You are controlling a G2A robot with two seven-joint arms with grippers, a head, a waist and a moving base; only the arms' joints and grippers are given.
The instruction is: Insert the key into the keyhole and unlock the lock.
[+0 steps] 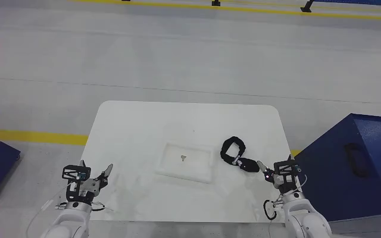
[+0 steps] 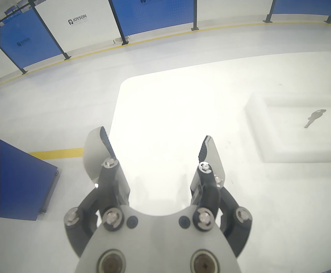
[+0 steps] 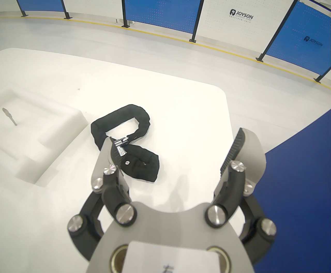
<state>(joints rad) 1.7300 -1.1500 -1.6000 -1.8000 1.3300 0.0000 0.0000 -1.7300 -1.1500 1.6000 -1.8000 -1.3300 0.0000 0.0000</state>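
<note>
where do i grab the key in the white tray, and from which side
Take the key by its wide head, from above: it lies flat on the tray floor inside raised walls, so no side approach, and the thin blade must stay free.

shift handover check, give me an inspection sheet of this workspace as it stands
surface: white round-cornered table, one tiny dark speck
job's things: small metal key lying flat in shallow white foam tray; black fabric-sleeved chain lock beside the tray
clutter: nothing seen
grippers: left gripper and right gripper open, empty, at near corners
cables: black cable loop at right arm's wrist, apart from lock
surroundings: dark blue box beside table; yellow floor line; blue and white panels
</note>
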